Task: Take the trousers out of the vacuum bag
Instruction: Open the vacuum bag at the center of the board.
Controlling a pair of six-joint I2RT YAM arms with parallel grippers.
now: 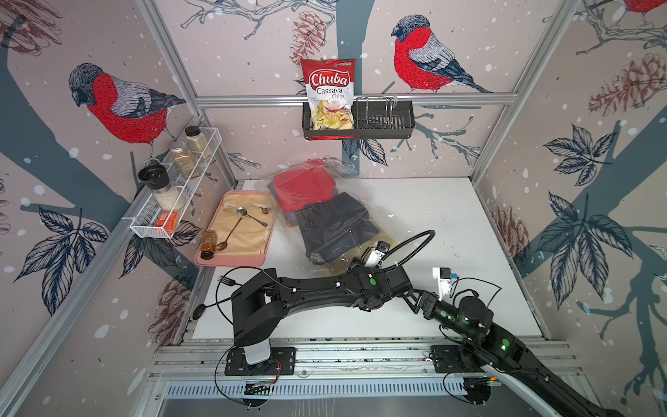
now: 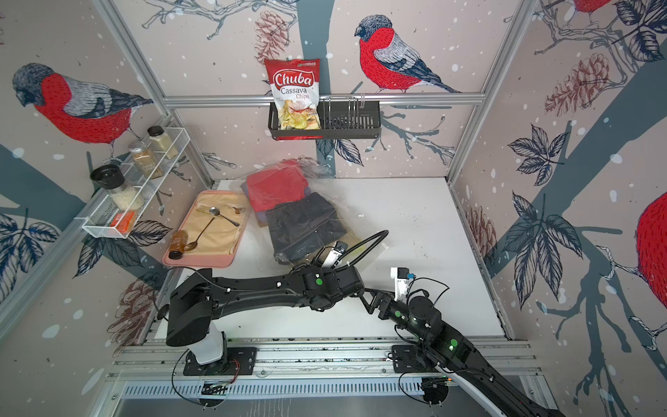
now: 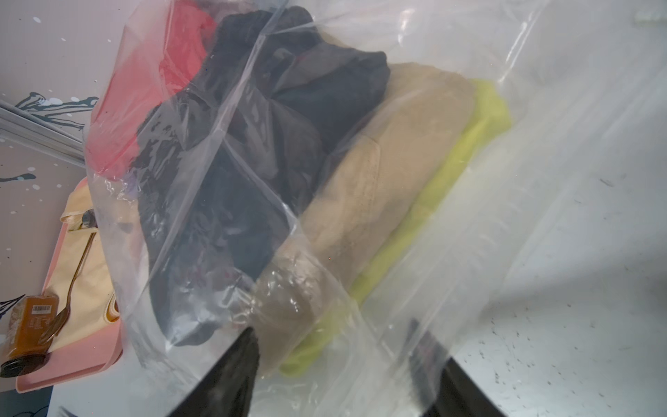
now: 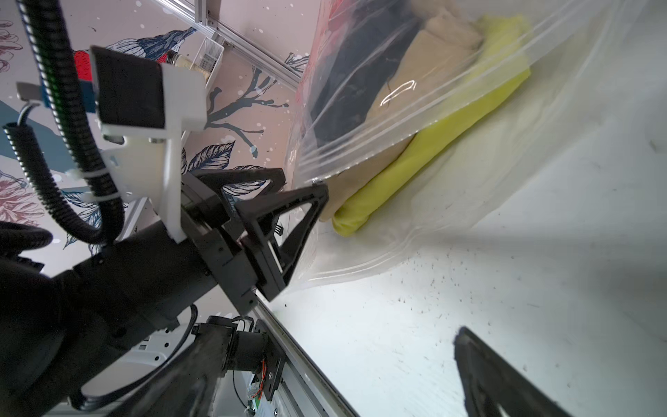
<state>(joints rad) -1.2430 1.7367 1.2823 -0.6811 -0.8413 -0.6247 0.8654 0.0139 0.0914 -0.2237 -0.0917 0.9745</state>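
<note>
None of the trousers [image 1: 335, 231] are out yet: the whole stack sits inside the vacuum bag [image 3: 541, 144], which lies flat on the table [image 1: 451, 224] a bit toward 11 o'clock of centre, with its far end by the back wall and its mouth end toward 5 o'clock. The red pair [image 1: 303, 187] is at the far end and the black pair [image 2: 306, 224] is on top nearer the arms. The tan pair [image 3: 379, 173] and yellow pair [image 3: 472, 137] lie under it, seen through the plastic in the left wrist view. A purple sliver shows beside the red; no mustard one is seen. Step in hand, by my read: getting a hold on the bag mouth. The left gripper [image 4: 297, 240] is at the bag's 6 o'clock edge, jaws apart with the zip-strip rim between them and one finger touching the plastic. It is not clamped and holds nothing. The right gripper [image 1: 415, 301] hangs at 4 o'clock of the bag, just beside the left wrist, spread wide and empty over bare table. A pink tray [image 1: 234, 260] sits just beside the bag at its 9 o'clock and is not involved. Can't tell if the zip is already parted. The next move probably calls for the left to pinch one layer only and lift so the mouth gapes. The right can then reach in for the tan or yellow pair nearest the opening. Pinching both layers would shut the mouth, and slick plastic may slip.
</note>
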